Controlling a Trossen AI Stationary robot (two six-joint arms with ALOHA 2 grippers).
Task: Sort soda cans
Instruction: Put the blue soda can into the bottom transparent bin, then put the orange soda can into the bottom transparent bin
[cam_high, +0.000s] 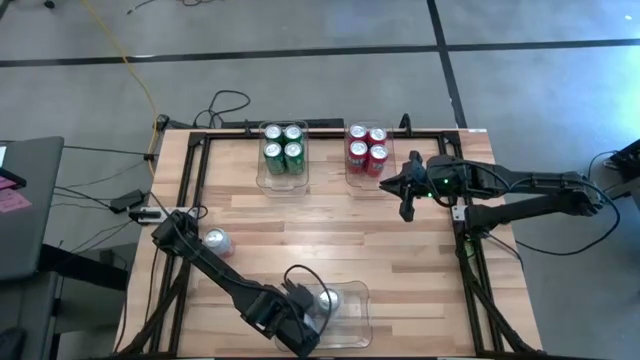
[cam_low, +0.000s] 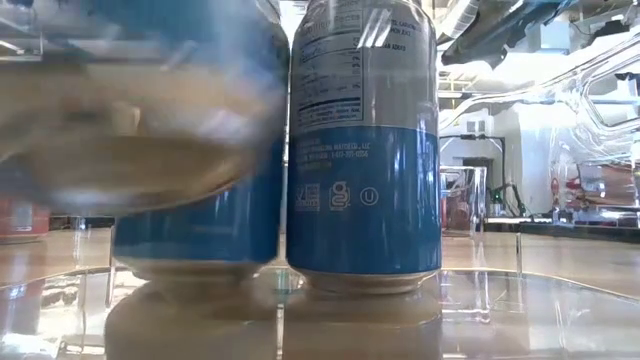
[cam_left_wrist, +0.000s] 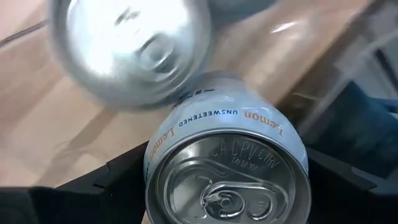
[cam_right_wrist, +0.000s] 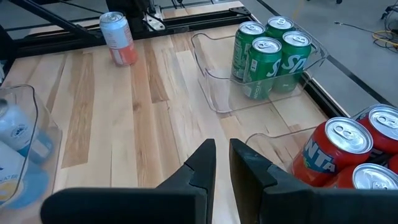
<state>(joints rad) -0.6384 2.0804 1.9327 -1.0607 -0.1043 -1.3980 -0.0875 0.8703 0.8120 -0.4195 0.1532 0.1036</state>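
The left pincer (cam_high: 318, 312) is at the near edge of the tabletop (cam_high: 400, 260), over the near bin (cam_high: 355, 322), and its fingers stand wide around a white can (cam_left_wrist: 227, 168) with the words "Unsweetened" and "Lemon" on it; the can is held in the air between the two dark fingers. Just beside it, in the bin, is a second white can (cam_left_wrist: 134, 53), and in the low view two cans with blue lower parts (cam_low: 365, 150) stand side by side, touching or almost touching. One more white can (cam_high: 216, 241) stands alone on the wood near the left side, beside the base of the left arm; in the right wrist view it shows an orange lower part. The right pincer (cam_high: 406, 205) hovers over the wood just beside the red cans (cam_high: 367, 147), and its fingers are narrow, nearly together, holding nothing. The four red cans stand close together in a clear bin (cam_high: 352, 176) at the far side, right of the middle. The four green cans (cam_high: 283, 146) stand in another clear bin (cam_high: 280, 182) at the far side, left of the red ones
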